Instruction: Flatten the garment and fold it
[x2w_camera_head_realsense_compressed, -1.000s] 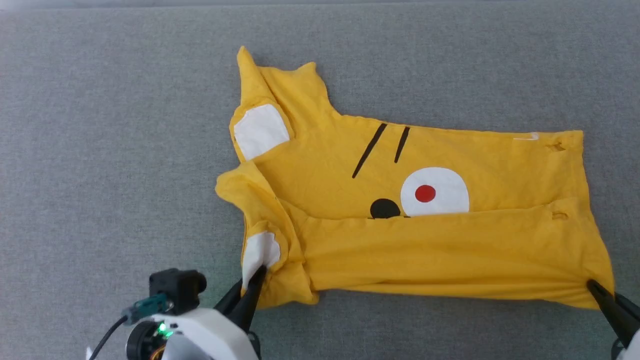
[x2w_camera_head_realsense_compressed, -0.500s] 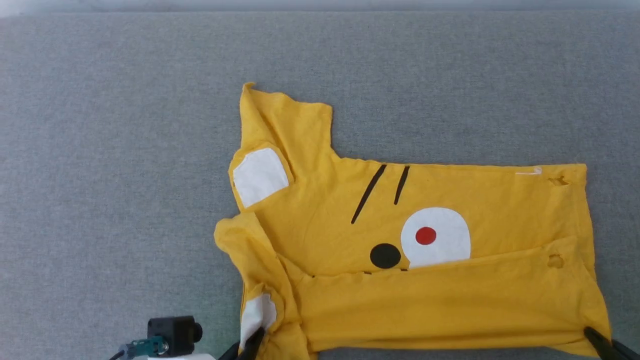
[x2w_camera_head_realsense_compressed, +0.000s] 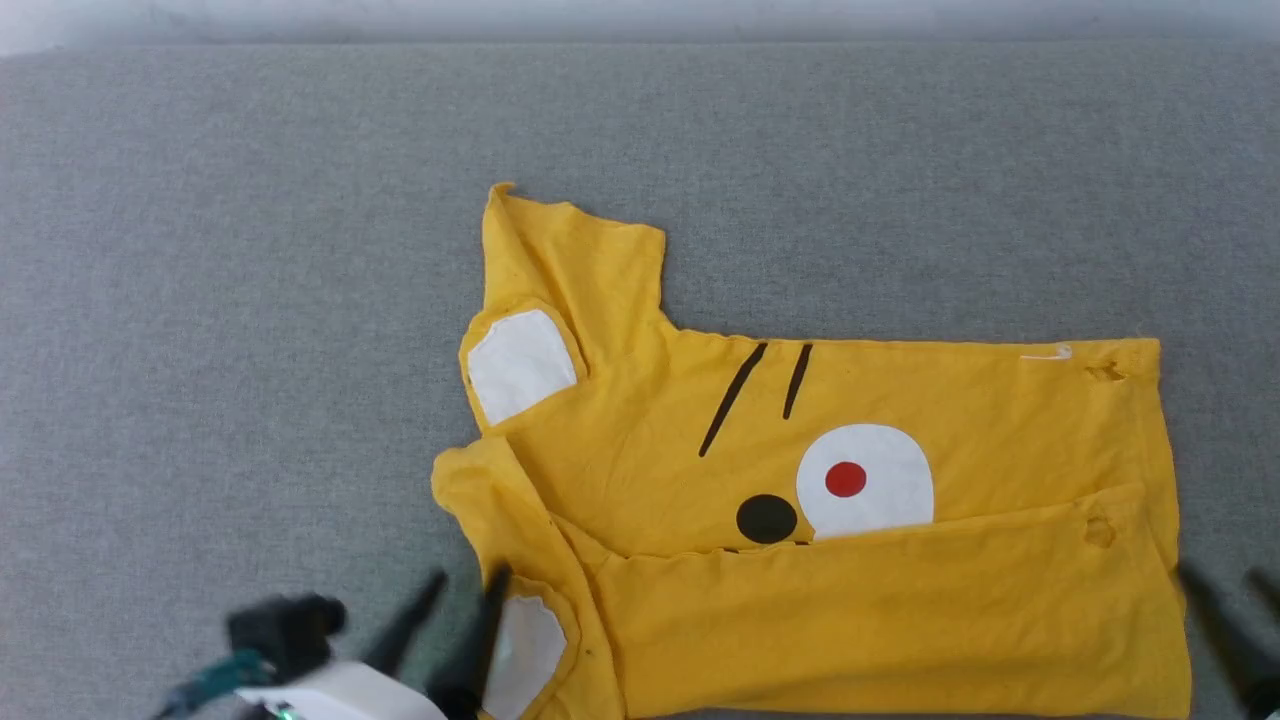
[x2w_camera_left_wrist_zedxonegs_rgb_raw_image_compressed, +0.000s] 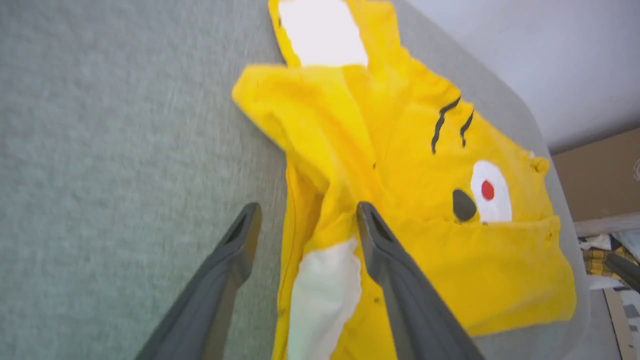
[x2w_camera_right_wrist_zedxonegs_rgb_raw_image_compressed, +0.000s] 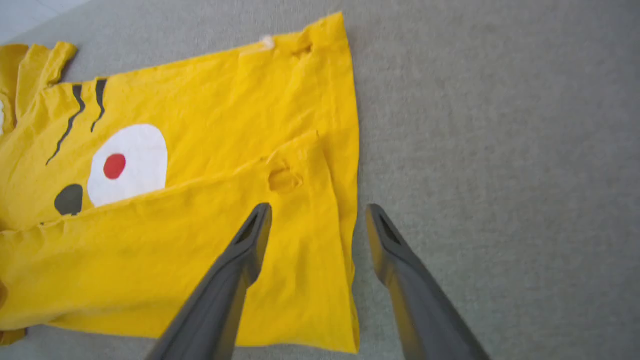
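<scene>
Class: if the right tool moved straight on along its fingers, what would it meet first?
Most likely the yellow T-shirt, near its hem: the open right tool straddles that edge, one finger over shirt, one over the grey surface. Its height above the cloth is unclear.

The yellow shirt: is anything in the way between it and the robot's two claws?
No, nothing visible. The open left gripper hangs astride a sleeve edge of the shirt, and the open right gripper astride its bottom edge, with no other thing between.
</scene>
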